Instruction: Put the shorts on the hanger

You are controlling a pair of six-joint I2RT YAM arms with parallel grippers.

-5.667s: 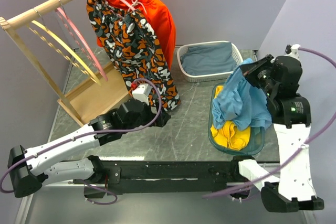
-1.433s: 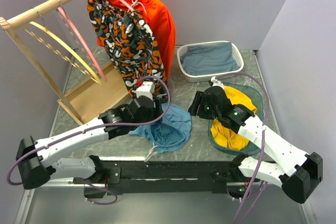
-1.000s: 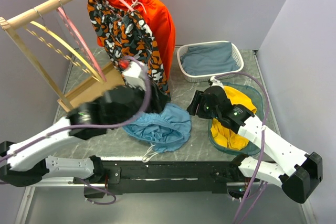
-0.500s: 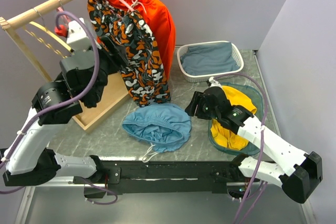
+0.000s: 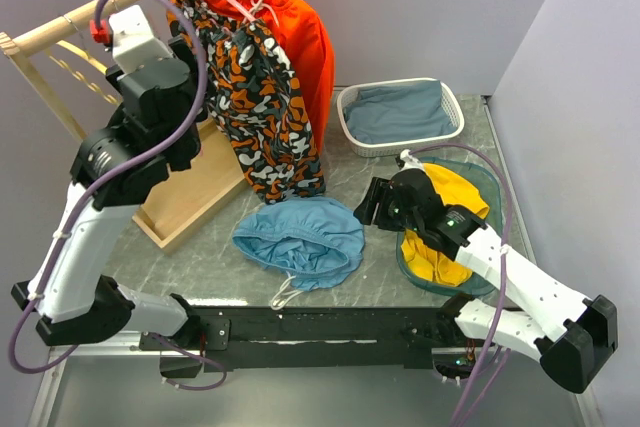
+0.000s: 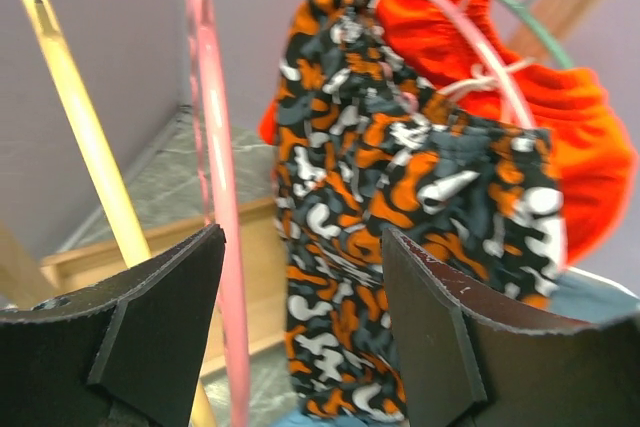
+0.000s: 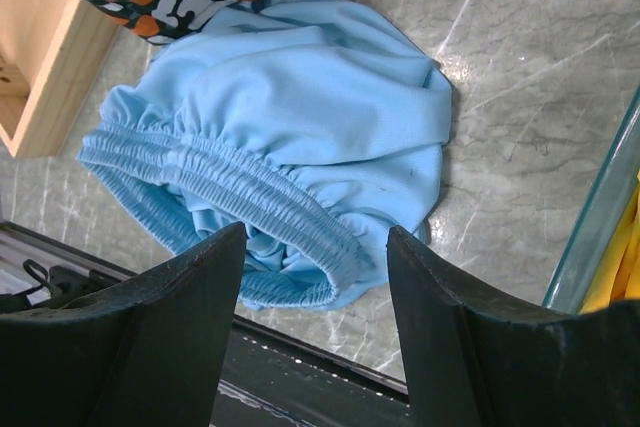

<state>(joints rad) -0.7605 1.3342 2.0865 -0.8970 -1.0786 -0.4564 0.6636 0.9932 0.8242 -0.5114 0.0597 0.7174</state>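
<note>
the shorts (image 5: 300,240) lie crumpled on the table (image 5: 340,172), just in front of the lower hem of the camouflage shorts (image 5: 262,112), with the elastic waistband toward the near edge. the hanger (image 6: 213,177) hangs just left of the camouflage shorts, and a yellow hanger (image 6: 85,137) is further left. the left gripper (image 6: 300,327) is high, close to the left of the camouflage shorts. its fingers are spread and hold nothing. the right gripper (image 7: 315,297) is low, right of that hem, over the shorts, also spread and empty.
</note>
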